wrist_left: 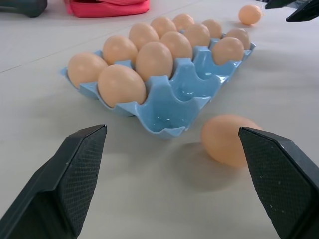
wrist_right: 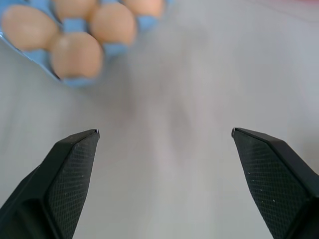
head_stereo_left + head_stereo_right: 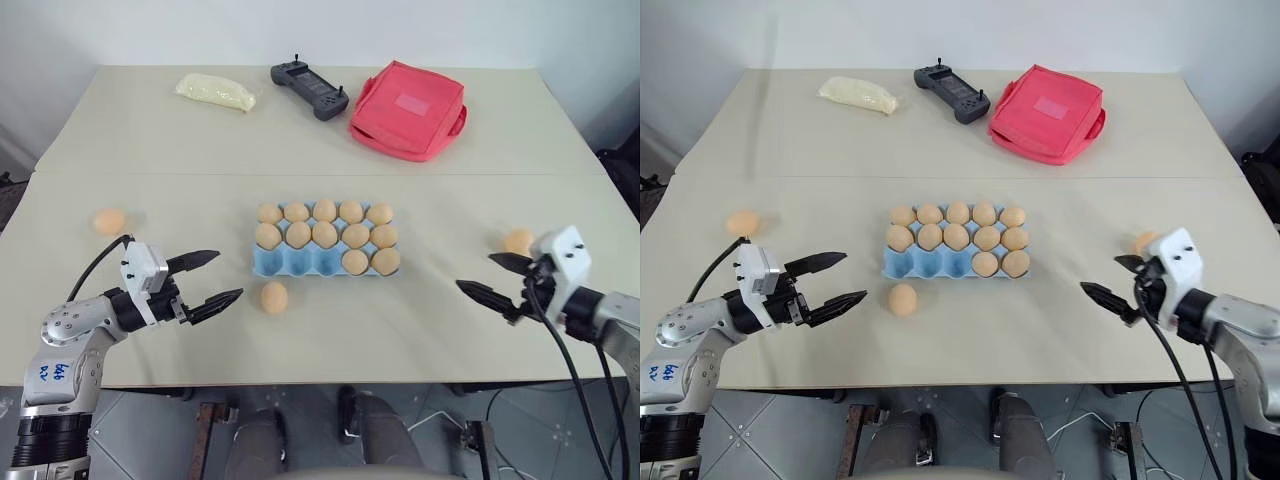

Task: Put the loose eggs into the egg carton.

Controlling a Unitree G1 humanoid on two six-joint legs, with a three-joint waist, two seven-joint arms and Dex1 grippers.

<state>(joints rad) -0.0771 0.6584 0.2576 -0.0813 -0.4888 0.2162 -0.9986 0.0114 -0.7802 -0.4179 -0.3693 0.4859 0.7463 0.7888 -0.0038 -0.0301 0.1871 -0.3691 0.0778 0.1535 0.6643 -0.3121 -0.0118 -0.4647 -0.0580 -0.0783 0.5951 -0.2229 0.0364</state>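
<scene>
The light blue egg carton [image 3: 300, 263] lies mid-table, its back two rows full and three front-left cups empty. One loose egg [image 3: 274, 297] rests just in front of it, a short way right of my open left gripper [image 3: 228, 275], and shows close ahead in the left wrist view [image 1: 227, 139]. Another egg [image 3: 109, 221] lies at the far left, behind my left arm. A third egg [image 3: 518, 241] sits at the right, just behind my right gripper [image 3: 476, 271], which hangs open and empty over bare table. The carton's corner [image 2: 74, 25] shows in the right wrist view.
At the back of the table lie a red fabric pouch [image 3: 408, 109], a black controller [image 3: 310, 89] and a pale yellow bag [image 3: 216, 91]. The table's front edge [image 3: 330, 382] runs just below both grippers.
</scene>
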